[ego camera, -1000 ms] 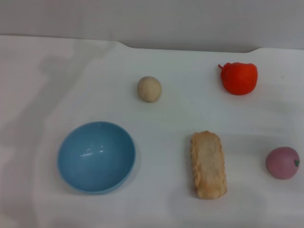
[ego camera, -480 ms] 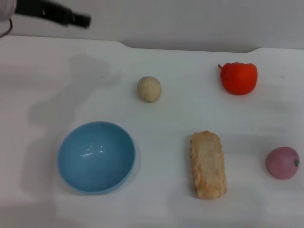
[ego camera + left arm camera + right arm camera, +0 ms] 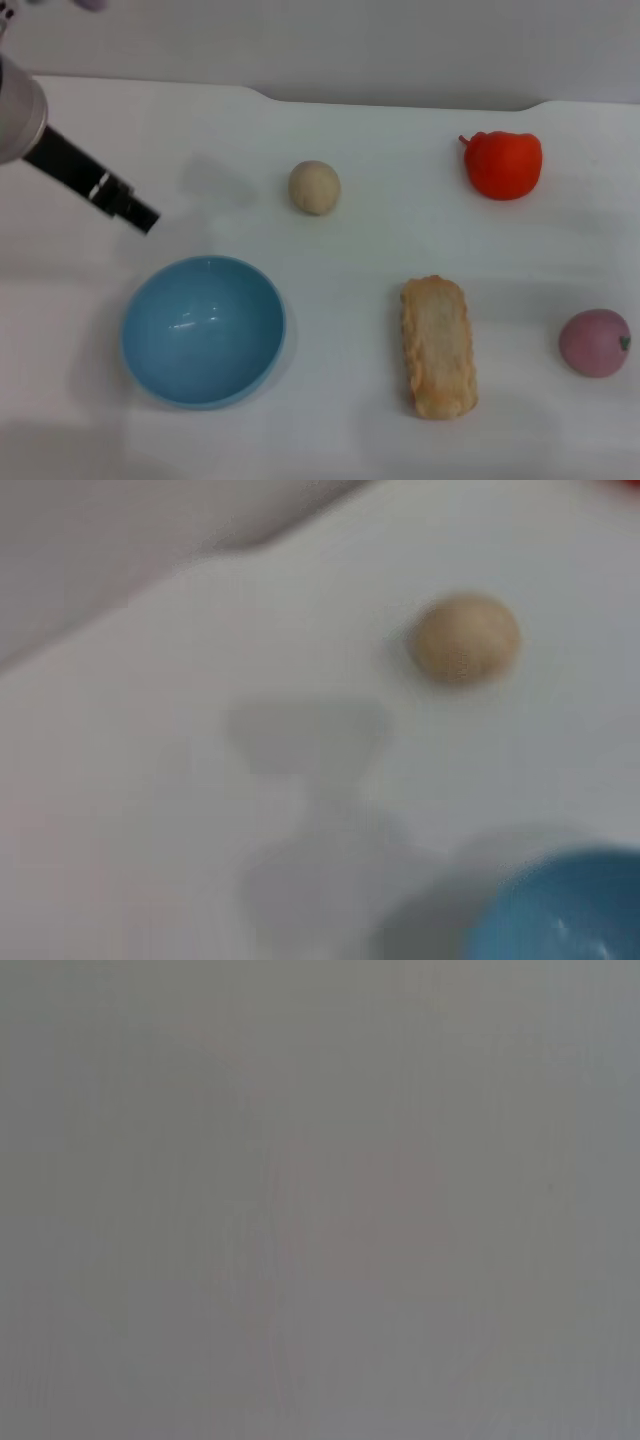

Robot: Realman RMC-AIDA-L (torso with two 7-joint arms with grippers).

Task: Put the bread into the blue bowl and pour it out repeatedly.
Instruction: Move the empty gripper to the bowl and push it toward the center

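Head view, near edge: the bread (image 3: 439,347) lies flat at about 5 o'clock from the table's middle, pale crimped side up, long axis running near to far, touched by nothing.
Bowl: the blue bowl (image 3: 203,329) sits upright and empty at about 7 o'clock, well apart from the bread, which is at its 3 o'clock.
Pink fruit: a small round one (image 3: 595,342) rests at the bread's 3 o'clock, near the table's right edge.
Left gripper: the left gripper (image 3: 138,217) hangs above the table at roughly 11 o'clock from the bowl, close to the rim but clear of it; it holds nothing, and whether the claw is wide or narrow I cannot tell.
Beige ball: a round ball (image 3: 315,187) sits at 12 o'clock from the table's middle; the left wrist view shows it (image 3: 465,640) beyond the bowl's rim (image 3: 560,910).
Red pepper: a toy pepper (image 3: 503,164) lies far off at 2 o'clock.
Right gripper: not seen in any view.
Step in hand: probably the approach, with the bread not yet picked up.
Next move: it likely needs the left claw at the bowl's left rim, then a claw over the bread, spread across its narrow width, then a lift and carry toward 9 o'clock into the bowl.
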